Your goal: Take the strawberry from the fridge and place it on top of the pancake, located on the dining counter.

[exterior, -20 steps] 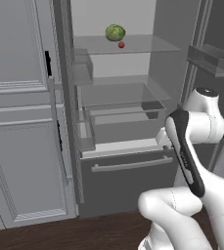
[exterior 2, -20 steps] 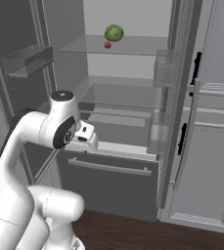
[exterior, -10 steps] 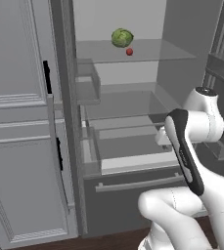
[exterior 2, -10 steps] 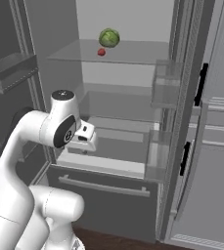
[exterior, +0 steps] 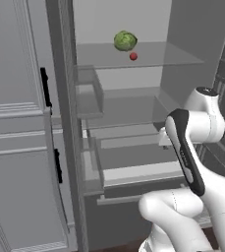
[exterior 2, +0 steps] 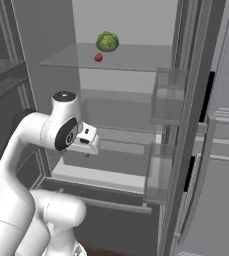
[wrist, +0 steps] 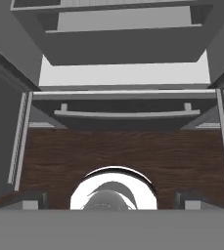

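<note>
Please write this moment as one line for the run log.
phase: approach | fridge: open | strawberry: upper shelf, beside green leafy ball | gripper: open, empty, pointing down

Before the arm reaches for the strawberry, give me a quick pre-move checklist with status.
1. Fridge doors open, interior exposed: ok.
2. Strawberry visible on the upper glass shelf: ok.
3. Strawberry apart from the green leafy ball beside it: ok, small gap.
4. Hand raised to shelf height: not ok, it sits well below.
5. Hand camera aimed at the strawberry: not ok, it faces the bottom drawer and floor.
6. Fingers open: ok.
</note>
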Controlling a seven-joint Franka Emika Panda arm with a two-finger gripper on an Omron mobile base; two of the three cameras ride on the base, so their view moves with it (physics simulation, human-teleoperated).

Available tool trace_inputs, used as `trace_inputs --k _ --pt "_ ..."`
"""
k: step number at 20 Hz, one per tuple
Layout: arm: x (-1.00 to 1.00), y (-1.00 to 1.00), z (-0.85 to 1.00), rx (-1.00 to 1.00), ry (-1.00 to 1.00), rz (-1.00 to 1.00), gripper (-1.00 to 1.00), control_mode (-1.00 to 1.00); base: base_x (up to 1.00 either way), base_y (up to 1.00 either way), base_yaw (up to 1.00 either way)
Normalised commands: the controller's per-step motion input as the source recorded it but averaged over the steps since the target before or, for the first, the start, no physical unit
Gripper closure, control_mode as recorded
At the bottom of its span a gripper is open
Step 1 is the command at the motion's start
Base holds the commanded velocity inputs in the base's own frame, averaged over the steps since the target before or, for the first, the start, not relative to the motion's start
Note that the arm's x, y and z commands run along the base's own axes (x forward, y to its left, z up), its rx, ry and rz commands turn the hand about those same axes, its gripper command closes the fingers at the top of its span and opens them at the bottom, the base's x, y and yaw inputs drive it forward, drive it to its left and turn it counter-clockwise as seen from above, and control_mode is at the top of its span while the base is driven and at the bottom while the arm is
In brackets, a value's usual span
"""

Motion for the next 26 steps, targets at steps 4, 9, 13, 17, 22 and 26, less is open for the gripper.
trace_inputs --k 4,9,13,17,22,26 --pt "0.0 0.0 0.0 0.0 0.0 0.0 -1.0 1.0 0.73 0.0 0.0" --pt "0.0 0.0 0.0 0.0 0.0 0.0 -1.0 1.0 0.75 0.0 0.0" --pt "0.0 0.0 0.0 0.0 0.0 0.0 -1.0 1.0 0.63 0.0 0.0" --pt "0.0 0.0 0.0 0.0 0.0 0.0 -1.0 1.0 0.58 0.0 0.0" --pt "0.0 0.0 0.0 0.0 0.0 0.0 -1.0 1.0 0.3 0.0 0.0" --pt "-0.1 0.0 0.05 0.0 -0.12 0.0 -1.0 -1.0 0.0 0.0 0.0"
